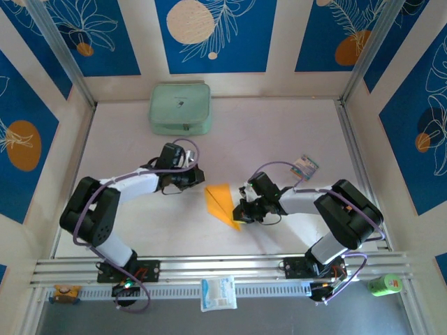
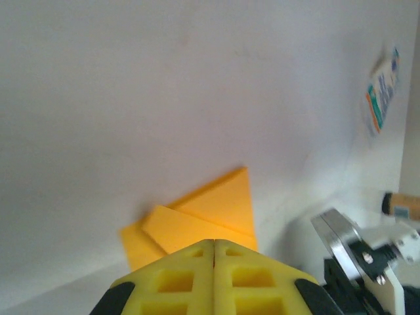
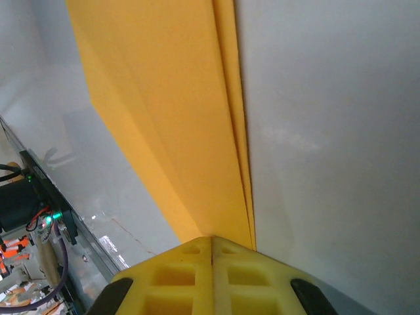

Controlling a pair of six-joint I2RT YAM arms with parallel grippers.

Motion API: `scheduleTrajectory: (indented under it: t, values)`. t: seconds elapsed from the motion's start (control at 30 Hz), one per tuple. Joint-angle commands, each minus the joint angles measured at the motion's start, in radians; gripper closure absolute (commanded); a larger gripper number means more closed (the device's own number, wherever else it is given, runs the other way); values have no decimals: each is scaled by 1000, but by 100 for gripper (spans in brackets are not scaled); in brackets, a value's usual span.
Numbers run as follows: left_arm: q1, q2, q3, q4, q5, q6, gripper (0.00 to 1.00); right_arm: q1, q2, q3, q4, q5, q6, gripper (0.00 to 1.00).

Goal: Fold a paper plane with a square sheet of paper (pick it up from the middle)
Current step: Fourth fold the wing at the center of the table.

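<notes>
The square sheet of paper (image 1: 220, 202) lies on the white table as a folded, narrow orange-yellow paper plane with its point toward the near right. My left gripper (image 1: 200, 178) is shut, its tips at the wide upper-left end of the paper (image 2: 216, 210), where folded flaps overlap. In the left wrist view the yellow left gripper (image 2: 214, 244) sits over the paper's near edge. My right gripper (image 1: 241, 211) is shut too, its tips on the pointed lower end. From the right wrist, the long layered paper (image 3: 170, 118) runs away from the closed right gripper (image 3: 211, 241).
A pale green zipped pouch (image 1: 180, 108) lies at the back of the table. A small striped card (image 1: 304, 166) sits just behind the right arm. A white-and-blue packet (image 1: 218, 292) and a green object (image 1: 383, 284) lie beyond the near rail.
</notes>
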Motion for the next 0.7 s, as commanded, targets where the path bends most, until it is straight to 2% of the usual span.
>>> scheduleTrajectory:
  t: [0.0,0.07,0.17,0.3,0.43,0.67]
  values:
    - [-82,33,5,53,59,-8,95,-6,1,12,-69,-25,-27,94]
    - [-118,71,26,52,57,1,95,-3,-29,14,-50,-50,-15,88]
    - [-138,119,40,55,58,0,95,8,-101,13,-71,-31,15,84]
    - [-139,163,40,61,63,7,95,12,-210,-21,-141,29,61,81]
    - [-139,188,38,67,59,11,96,11,-307,-72,-226,86,122,72]
    - [-139,204,25,64,50,18,97,23,-407,-155,-229,70,222,66]
